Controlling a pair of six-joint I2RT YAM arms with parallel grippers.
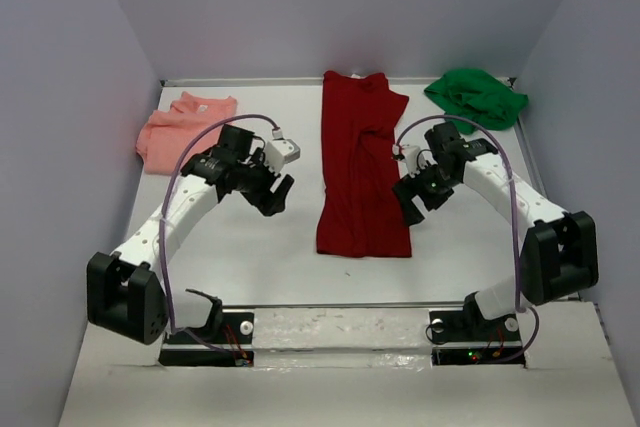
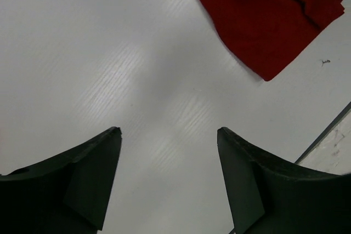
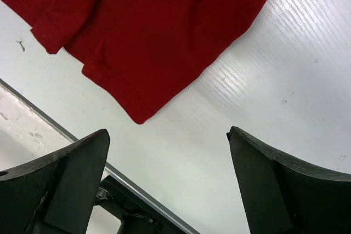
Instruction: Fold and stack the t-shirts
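Right wrist: red t-shirt [image 3: 148, 26] partly off-frame

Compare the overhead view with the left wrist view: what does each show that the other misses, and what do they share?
Only the overhead view shows the pink shirt at the far left, the green shirt bunched at the far right, and the right gripper beside the middle shirt. Only the left wrist view shows up close that the left gripper is spread over bare table with nothing between its fingers. Both show the dark red shirt, the white table and the left gripper.
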